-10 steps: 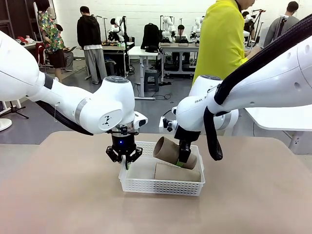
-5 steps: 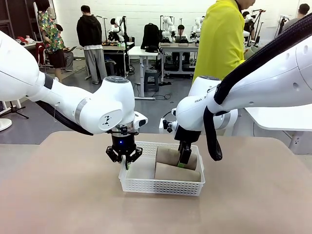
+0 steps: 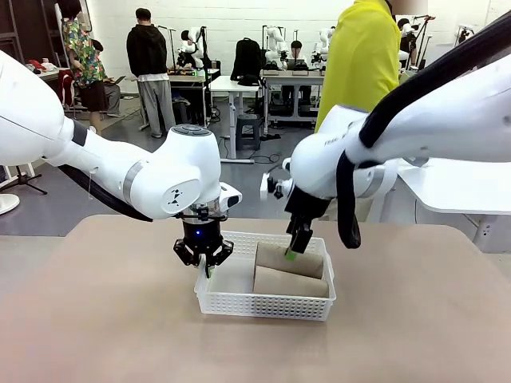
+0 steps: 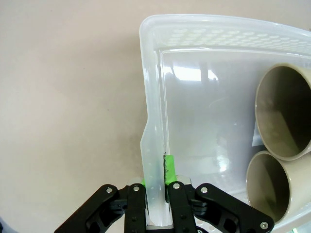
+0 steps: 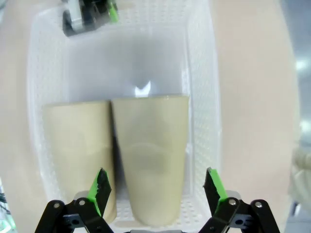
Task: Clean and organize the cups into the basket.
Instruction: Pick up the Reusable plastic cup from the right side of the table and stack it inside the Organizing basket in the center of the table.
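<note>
From the front, the left fingers [image 3: 207,267] are clenched on the left end wall of the basket [image 3: 263,306], which sits on the desk [image 3: 112,319]. The right fingers [image 3: 292,246] hang spread and empty just over two brown cups [image 3: 290,282] lying side by side inside it. The left wrist view shows thin plastic, probably a little bendy, pinched at the rim [image 4: 150,121], with both cup mouths facing that wall. Down the right wrist, the cups [image 5: 150,145] lie close together below the open fingers [image 5: 101,187]; they look light, stiff and smooth, perhaps slippery, and are best gripped across the body near the middle.
</note>
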Motion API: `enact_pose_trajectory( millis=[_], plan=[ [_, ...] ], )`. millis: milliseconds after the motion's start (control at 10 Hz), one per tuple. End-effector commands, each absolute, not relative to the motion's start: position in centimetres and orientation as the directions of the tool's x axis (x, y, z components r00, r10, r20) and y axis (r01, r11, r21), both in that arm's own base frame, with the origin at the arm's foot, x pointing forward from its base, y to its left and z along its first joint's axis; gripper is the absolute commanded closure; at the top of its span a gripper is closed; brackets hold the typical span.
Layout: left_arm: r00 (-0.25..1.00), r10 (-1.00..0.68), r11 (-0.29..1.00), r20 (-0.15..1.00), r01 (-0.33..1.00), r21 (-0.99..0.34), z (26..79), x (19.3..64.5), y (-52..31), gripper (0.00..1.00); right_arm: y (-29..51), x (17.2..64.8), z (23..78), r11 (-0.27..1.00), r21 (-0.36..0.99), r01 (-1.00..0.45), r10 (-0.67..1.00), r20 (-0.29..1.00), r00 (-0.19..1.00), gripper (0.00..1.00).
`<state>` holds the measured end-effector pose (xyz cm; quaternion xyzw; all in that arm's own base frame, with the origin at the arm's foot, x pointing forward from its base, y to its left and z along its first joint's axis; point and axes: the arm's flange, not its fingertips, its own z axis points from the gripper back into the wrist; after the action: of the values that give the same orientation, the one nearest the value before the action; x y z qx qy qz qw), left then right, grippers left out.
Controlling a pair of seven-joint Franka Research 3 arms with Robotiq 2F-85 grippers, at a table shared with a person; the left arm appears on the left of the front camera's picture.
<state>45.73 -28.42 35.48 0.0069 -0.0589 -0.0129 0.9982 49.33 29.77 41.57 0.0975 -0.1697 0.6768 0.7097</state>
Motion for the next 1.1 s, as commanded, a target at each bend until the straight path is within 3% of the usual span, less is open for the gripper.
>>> enact_pose_trajectory(
  millis=[0,400,500,900,1000],
  plan=[
    [0.993,-0.028,0.999,0.119,0.026,0.019,35.6,45.7,-28.5,1.00,20.0,43.9,45.9,0.083,-0.102,-0.991,0.824,0.566,0.010,0.00],
    [0.993,-0.028,0.999,0.119,0.026,0.019,35.6,45.7,-28.5,1.00,3.6,40.3,42.4,0.078,0.003,-0.997,0.672,0.739,0.055,0.00],
    [0.993,-0.028,0.999,0.119,0.026,0.019,35.6,45.7,-28.5,1.00,0.9,40.3,41.4,0.048,-0.020,-0.999,0.633,0.774,0.015,0.00],
    [0.993,-0.028,0.999,0.119,0.026,0.019,35.6,45.7,-28.5,1.00,-3.1,41.7,39.1,0.095,-0.046,-0.994,0.546,0.838,0.013,0.00],
    [0.993,-0.028,0.999,0.119,0.026,0.019,35.6,45.7,-28.5,1.00,-3.8,39.7,39.2,0.103,-0.013,-0.995,0.576,0.816,0.049,0.00]
  ],
)
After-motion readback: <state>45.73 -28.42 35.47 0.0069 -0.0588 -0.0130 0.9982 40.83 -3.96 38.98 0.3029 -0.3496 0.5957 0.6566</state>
